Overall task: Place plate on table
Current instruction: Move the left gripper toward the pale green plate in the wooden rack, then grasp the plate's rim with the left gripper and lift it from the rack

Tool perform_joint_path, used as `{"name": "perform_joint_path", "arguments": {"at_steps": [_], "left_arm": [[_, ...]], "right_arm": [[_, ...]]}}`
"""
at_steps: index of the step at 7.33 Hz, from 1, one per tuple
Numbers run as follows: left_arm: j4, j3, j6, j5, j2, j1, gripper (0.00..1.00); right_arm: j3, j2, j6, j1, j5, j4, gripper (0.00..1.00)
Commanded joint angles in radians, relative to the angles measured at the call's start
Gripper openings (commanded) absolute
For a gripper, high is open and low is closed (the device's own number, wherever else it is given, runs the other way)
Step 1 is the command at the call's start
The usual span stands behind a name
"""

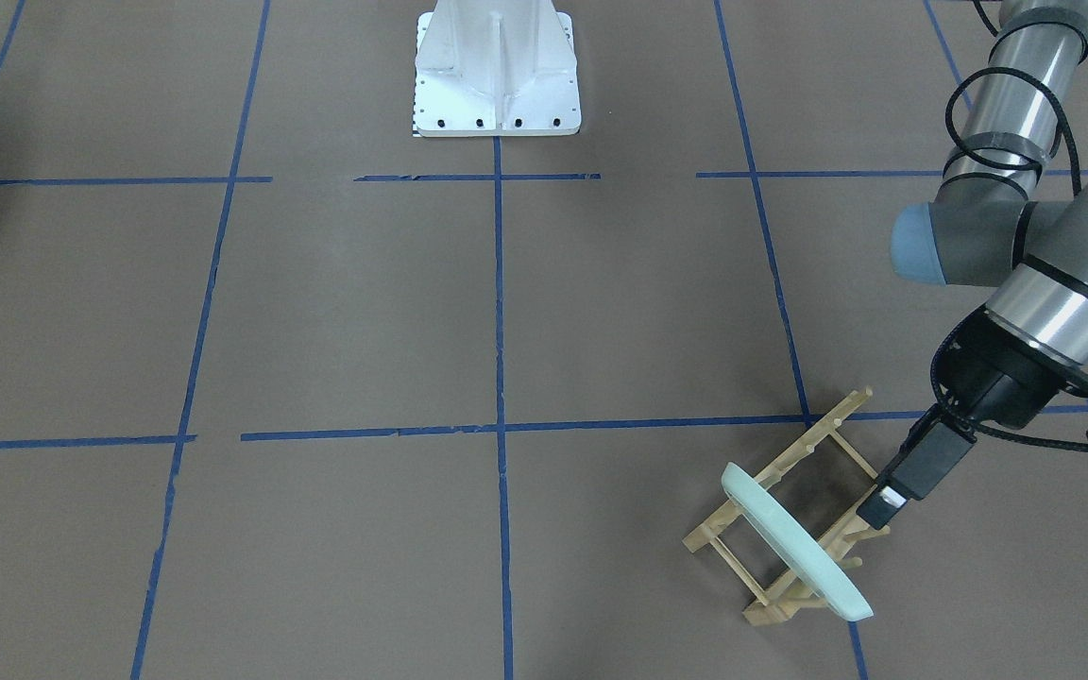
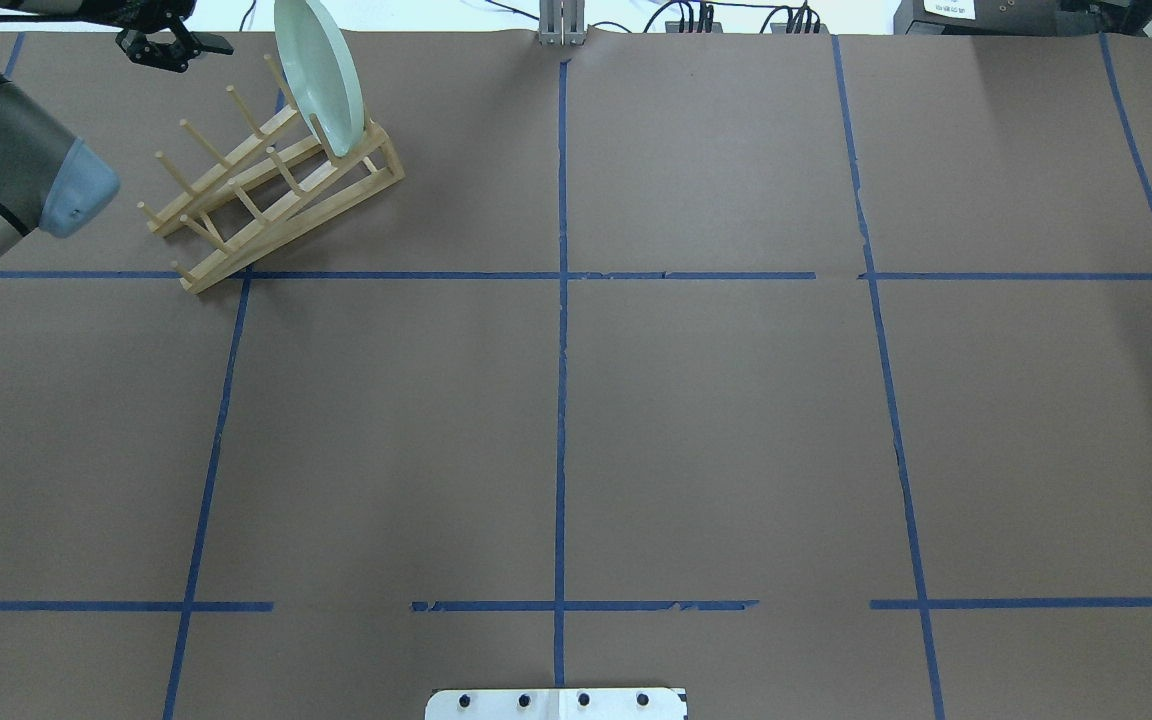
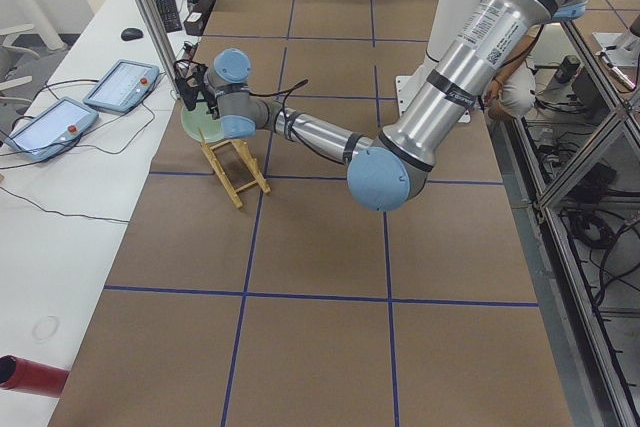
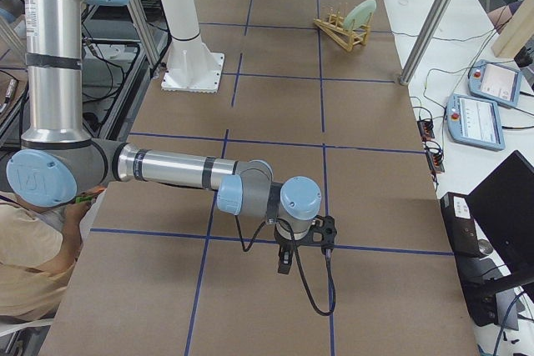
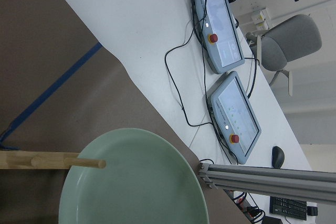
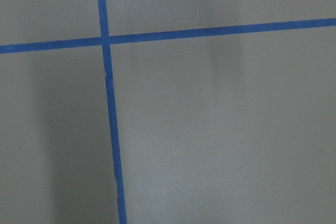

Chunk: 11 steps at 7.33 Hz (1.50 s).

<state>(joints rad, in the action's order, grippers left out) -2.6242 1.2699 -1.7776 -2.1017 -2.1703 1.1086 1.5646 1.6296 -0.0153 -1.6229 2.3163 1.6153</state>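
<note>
- One plate (image 2: 321,85), pale mint green and glossy, stands on edge in the wooden rack (image 2: 266,190). It fills the slot at the rack's 1 o'clock end in the overhead view and leans slightly against the pegs.
- The rack itself sits toward 10 o'clock on the table (image 2: 716,420), near the far edge.
- The left gripper (image 2: 176,50) hovers just beside the plate, at its 9 o'clock in the overhead view, and does not touch it. Its fingers look spread, with nothing between them.
- The right gripper (image 4: 285,263) hangs low over bare table, well apart from the rack. Only a side view shows it, so whether its fingers are spread or pressed together cannot be told.
- The plate is not yet grasped, so the task looks barely begun.
- The plate probably handles as stiff, hard and fairly weighty, and its glaze is likely slick under the pads. A knock against a peg or the table could chip it.
- The best hold appears to be the free upper rim, near 12 o'clock on the disc, with one finger on each face, clear of the pegs.
- The rack looks light and may drag along unless the plate is lifted straight out of its slot.
</note>
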Motion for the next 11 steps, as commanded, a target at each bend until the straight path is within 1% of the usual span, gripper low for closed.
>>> {"name": "perform_joint_path", "arguments": {"at_steps": [1,3,4,5,6,7,8,9,11], "left_arm": [[0.0,-0.047,0.123,-0.041,-0.019,-0.013,0.85],[-0.002,-0.072,0.122,-0.043,-0.066,-0.013,0.85],[-0.002,-0.075,0.121,-0.041,-0.074,-0.013,0.85],[-0.002,-0.117,0.125,-0.031,-0.109,-0.016,0.79],[-0.002,-0.183,0.127,0.009,-0.167,-0.027,0.76],[-0.004,-0.187,0.129,0.029,-0.175,-0.039,0.66],[-0.002,-0.187,0.129,0.031,-0.175,-0.042,0.37],[-0.002,-0.187,0.129,0.032,-0.175,-0.049,0.0],[0.001,-0.164,0.124,0.032,-0.174,-0.046,0.0]], "right_arm": [[0.0,0.001,0.0,0.0,0.0,0.0,1.0],[0.0,0.001,0.0,0.0,0.0,0.0,1.0],[0.0,0.001,0.0,0.0,0.0,0.0,1.0],[0.0,-0.001,0.0,0.0,0.0,0.0,1.0],[0.0,0.001,0.0,0.0,0.0,0.0,1.0],[0.002,0.001,0.0,0.0,0.0,0.0,1.0],[0.0,0.001,0.0,0.0,0.0,0.0,1.0],[0.002,0.001,0.0,0.0,0.0,0.0,1.0],[0.0,0.001,0.0,0.0,0.0,0.0,1.0]]}}
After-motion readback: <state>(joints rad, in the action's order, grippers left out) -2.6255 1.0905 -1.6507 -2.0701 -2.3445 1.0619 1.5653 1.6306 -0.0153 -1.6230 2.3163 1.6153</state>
